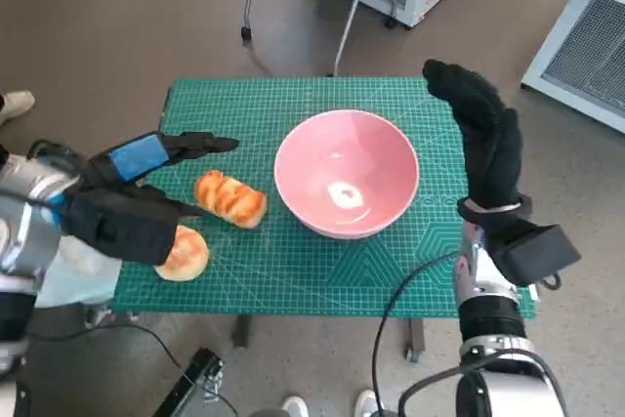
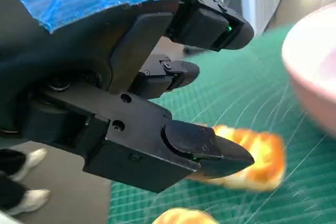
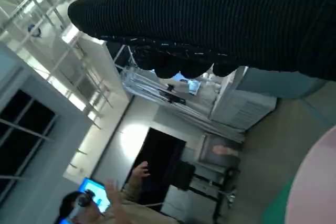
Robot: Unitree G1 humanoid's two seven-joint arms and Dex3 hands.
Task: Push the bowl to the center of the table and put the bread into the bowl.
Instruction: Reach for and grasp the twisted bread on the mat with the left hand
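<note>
The left hand (image 1: 132, 197) has its black fingers (image 2: 205, 148) spread apart and holding nothing; in the left wrist view they hang just above the long bread roll (image 1: 230, 198), with a gap between the fingertips and the crust. The right hand (image 1: 483, 139) stands upright with its gloved fingers pressed together and straight, empty, just to the right of the pink bowl (image 1: 347, 173); the palm does not touch the bowl's rim.

The bowl sits on the green cutting mat (image 1: 293, 104) about mid-table, a little to the right, with nothing in it. The long roll lies just left of the bowl, apart from it, and a second, round bun (image 1: 184, 254) lies nearer and further left, partly under the left hand.

By this layout the pushing step looks finished or nearly so, and the step in hand is reaching for the bread. The next move calls for lowering the left fingers around the long roll, closing on it gently since it looks soft, then lifting it over the near-left rim and releasing inside the bowl
</note>
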